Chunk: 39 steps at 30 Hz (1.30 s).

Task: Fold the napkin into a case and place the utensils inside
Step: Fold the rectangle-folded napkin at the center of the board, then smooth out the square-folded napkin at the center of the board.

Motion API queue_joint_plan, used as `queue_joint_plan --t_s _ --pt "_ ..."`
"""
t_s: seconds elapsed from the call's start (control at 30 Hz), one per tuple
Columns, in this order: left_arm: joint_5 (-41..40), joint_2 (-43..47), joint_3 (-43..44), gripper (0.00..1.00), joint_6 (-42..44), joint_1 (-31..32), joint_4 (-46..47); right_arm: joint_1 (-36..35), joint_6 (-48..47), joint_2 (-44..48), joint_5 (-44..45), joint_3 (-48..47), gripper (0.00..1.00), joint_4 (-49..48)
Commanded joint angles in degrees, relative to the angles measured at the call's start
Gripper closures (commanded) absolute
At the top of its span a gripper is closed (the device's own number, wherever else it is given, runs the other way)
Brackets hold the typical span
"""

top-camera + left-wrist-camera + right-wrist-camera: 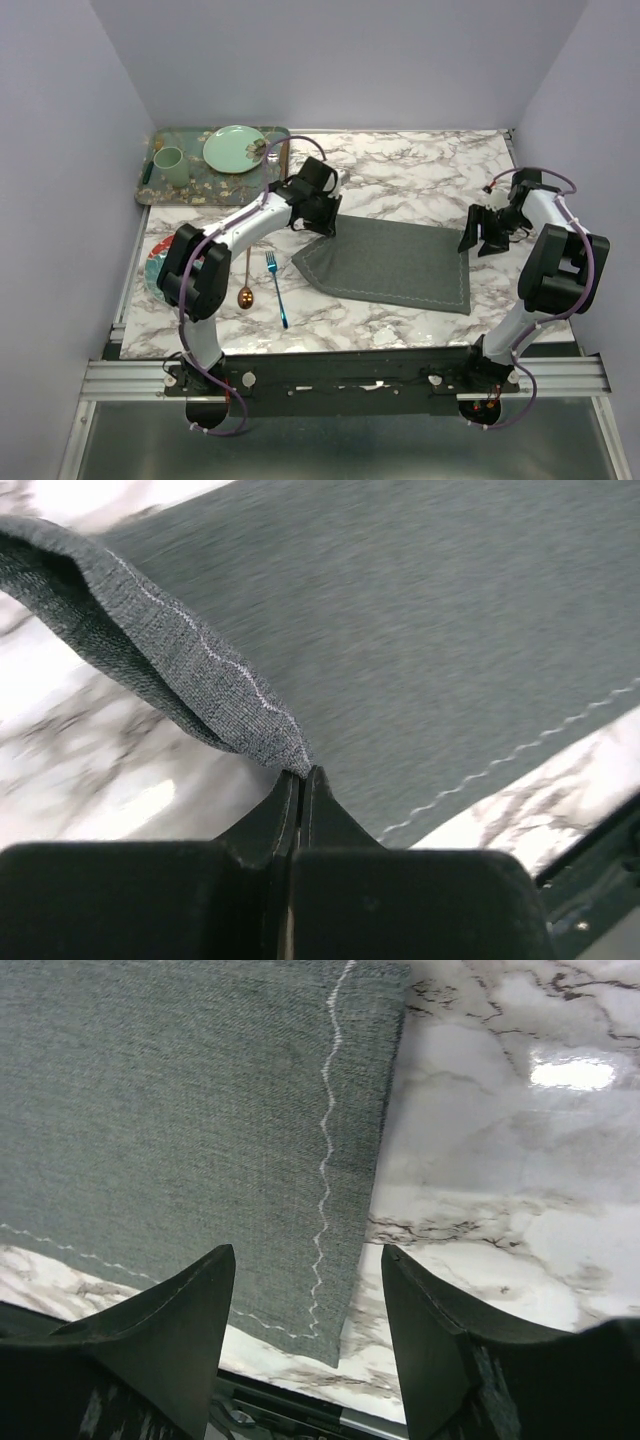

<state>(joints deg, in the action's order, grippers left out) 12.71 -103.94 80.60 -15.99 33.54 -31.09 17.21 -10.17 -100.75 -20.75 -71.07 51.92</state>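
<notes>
Fork (277, 290) and spoon (246, 285) lie just left of napkin (395, 262).

The fork (277, 290) and spoon (247, 277) lie left of the napkin (395, 262).

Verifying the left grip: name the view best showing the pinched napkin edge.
Left wrist: close up, the left gripper is shut on the napkin edge. Top external shows it small, hidden under the gripper. Right wrist shows only another corner, lying flat.
</notes>
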Motion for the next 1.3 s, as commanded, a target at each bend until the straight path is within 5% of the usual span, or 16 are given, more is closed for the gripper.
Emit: queue_joint_plan --t_s 0.0,0.47,0.53,0.57,0.67,0.73,1.27 --pt "8.0 -6.4 5.6 1.00 -5.5 4.5 3.5 1.1 -1.8 0.3 -7.0 -1.4 0.32 3.0" --pt "15.0 -24.8 24.2 1.00 -23.5 16.9 18.1 3.5 -3.3 -0.8 -21.6 -0.4 0.37 6.8" --pt "16.2 -25.4 24.4 0.84 -25.9 16.9 20.0 3.5 -2.2 -1.6 -21.9 -0.3 0.38 6.0" --pt "17.2 -25.0 23.8 0.64 -26.5 16.6 22.3 3.5 -1.7 -1.6 -22.0 -0.1 0.39 5.6" --pt "18.4 -20.6 18.6 0.33 -27.1 14.6 25.8 3.4 0.5 -1.9 -23.3 0.8 0.43 3.1" --pt "18.9 -16.0 13.9 0.29 -26.1 13.1 26.3 3.3 1.4 -2.5 -23.7 0.9 0.44 2.0" --pt "18.0 1.1 -12.0 0.39 -13.4 -5.2 20.9 -4.6 1.4 -11.0 -6.8 -6.3 0.46 1.2"
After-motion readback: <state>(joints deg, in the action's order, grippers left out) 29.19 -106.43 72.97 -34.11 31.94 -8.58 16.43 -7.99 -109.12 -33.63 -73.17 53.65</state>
